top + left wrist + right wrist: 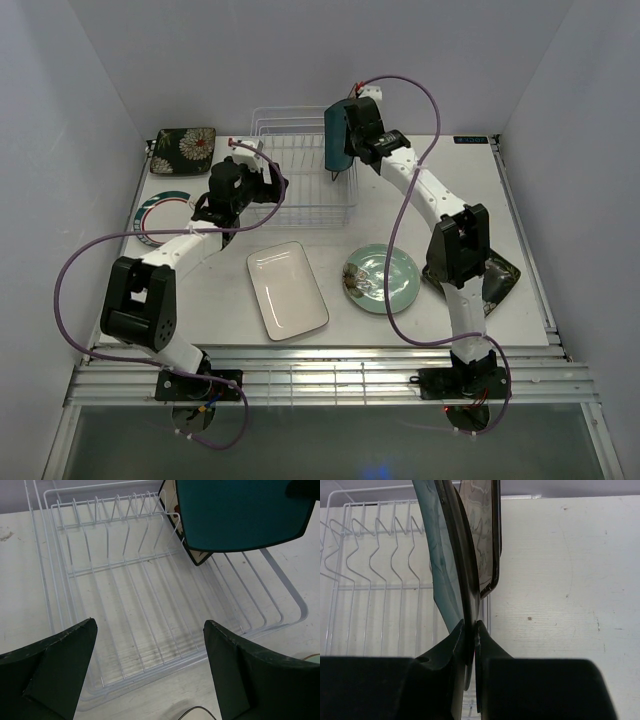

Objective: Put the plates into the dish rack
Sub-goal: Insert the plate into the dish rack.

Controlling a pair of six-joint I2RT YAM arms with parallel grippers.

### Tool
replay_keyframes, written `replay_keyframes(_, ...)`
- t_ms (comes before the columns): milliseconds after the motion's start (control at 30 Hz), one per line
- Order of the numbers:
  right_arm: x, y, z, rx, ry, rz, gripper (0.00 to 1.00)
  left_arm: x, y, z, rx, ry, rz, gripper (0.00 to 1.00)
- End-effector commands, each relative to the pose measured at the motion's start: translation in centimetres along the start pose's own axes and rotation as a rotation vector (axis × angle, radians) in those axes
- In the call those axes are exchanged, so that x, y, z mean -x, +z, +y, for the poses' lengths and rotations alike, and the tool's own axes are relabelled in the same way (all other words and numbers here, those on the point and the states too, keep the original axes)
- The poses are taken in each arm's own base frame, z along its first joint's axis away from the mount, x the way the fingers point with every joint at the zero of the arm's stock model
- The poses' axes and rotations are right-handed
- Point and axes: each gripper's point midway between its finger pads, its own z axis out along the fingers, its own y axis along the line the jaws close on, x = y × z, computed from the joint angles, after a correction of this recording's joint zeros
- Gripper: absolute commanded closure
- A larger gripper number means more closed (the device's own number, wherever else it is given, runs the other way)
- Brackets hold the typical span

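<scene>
The white wire dish rack (pixel 298 180) (pixel 150 605) (pixel 375 580) stands at the back middle of the table. My right gripper (pixel 352 150) (pixel 471 625) is shut on the rim of a teal square plate (pixel 337 135) (pixel 240 512) (pixel 445 565), held upright on edge over the rack's right end. Right beside it a dark-rimmed plate with a cream face (pixel 198 556) (pixel 487 535) stands on edge. My left gripper (pixel 268 178) (pixel 150 622) hangs open by the rack's left side with nothing between its fingers.
Lying flat on the table are a dark floral square plate (pixel 185 150) at the back left, a round white green-rimmed plate (pixel 158 215), a white rectangular plate (pixel 287 288), a round mint-green plate (pixel 382 278), and a dark square plate (pixel 503 277) partly under the right arm.
</scene>
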Motion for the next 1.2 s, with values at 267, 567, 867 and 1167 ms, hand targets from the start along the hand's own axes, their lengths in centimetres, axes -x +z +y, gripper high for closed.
replay_keyframes(267,7.8,-2.1,3.4,-0.045,0.077,-0.294,0.92,1.6,0.7,0.0,-0.002,0.022,-0.037,0.02)
replay_keyframes(567,5.3,-1.5,3.7,-0.129,0.08,-0.291,0.92,2.0,0.4,0.0,-0.003,0.027,-0.046,0.02)
replay_keyframes(867,5.0,-2.1,5.0,-0.176,0.092,-0.337,0.92,2.2,0.1,0.0,0.0,0.027,-0.051,0.02)
replay_keyframes(1167,3.8,-1.4,4.9,-0.248,0.1,-0.351,0.92,2.8,-0.3,-0.2,-0.002,0.032,-0.067,0.02)
